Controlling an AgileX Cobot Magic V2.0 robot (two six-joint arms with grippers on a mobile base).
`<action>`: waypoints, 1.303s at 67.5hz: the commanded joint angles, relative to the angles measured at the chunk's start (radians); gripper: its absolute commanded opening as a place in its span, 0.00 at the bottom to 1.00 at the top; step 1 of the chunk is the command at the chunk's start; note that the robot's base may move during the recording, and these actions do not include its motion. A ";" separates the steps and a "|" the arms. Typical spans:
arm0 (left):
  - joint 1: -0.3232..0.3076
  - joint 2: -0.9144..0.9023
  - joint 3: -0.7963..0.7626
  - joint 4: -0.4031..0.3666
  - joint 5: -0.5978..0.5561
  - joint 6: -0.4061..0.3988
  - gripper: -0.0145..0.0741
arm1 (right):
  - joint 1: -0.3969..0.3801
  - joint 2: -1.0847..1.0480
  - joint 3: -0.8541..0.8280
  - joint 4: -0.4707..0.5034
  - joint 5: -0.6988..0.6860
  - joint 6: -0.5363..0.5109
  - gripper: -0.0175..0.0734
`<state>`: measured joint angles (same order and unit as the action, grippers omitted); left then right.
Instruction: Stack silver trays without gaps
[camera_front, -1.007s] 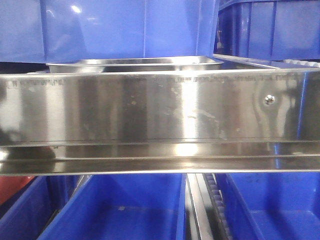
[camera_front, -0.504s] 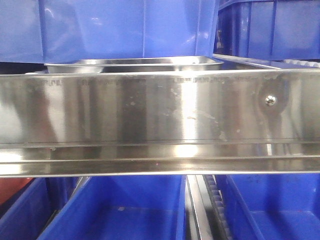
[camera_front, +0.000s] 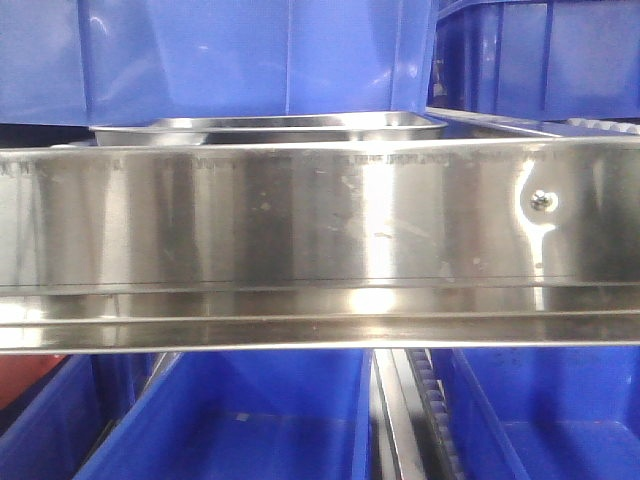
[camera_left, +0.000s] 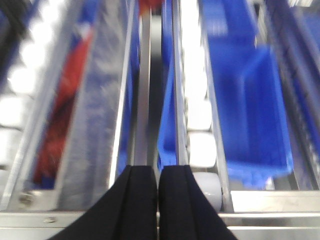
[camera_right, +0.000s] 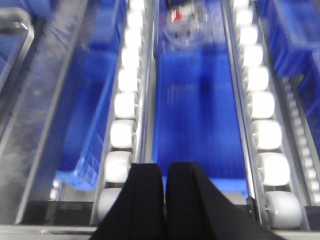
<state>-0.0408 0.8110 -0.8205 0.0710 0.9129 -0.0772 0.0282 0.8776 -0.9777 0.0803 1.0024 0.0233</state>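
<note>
One silver tray (camera_front: 270, 128) shows in the front view, its rolled rim just above the long steel shelf rail (camera_front: 300, 220), in front of a blue bin. Only its top edge is visible. Neither gripper appears in the front view. In the left wrist view my left gripper (camera_left: 158, 172) is shut, its black fingers pressed together with nothing between them, above roller tracks. In the right wrist view my right gripper (camera_right: 164, 172) is also shut and empty, over a blue bin (camera_right: 200, 120). A curved silver rim (camera_right: 20, 35) shows at the far left of the right wrist view.
Blue bins (camera_front: 250, 55) stand behind the tray, and more blue bins (camera_front: 260, 420) sit on the level below the rail. White rollers (camera_right: 265, 135) run in metal tracks between the bins. A red bin (camera_left: 65, 95) lies left of the left gripper.
The tray's rim and the bins stay in place. Reflections on the steel rail have shifted, with a bright glare now around the screw at the right.
</note>
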 joint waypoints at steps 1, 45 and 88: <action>0.002 0.040 -0.010 -0.027 -0.023 -0.005 0.18 | 0.003 0.042 -0.010 0.009 -0.011 0.001 0.17; -0.269 0.509 -0.298 0.166 -0.035 -0.365 0.15 | 0.306 0.566 -0.321 -0.107 -0.019 0.388 0.18; -0.330 0.823 -0.631 0.040 0.058 -0.376 0.15 | 0.428 0.906 -0.677 -0.110 0.139 0.486 0.18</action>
<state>-0.3386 1.6343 -1.4417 0.1221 1.0129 -0.4439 0.4548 1.7815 -1.6422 -0.0101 1.1450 0.5063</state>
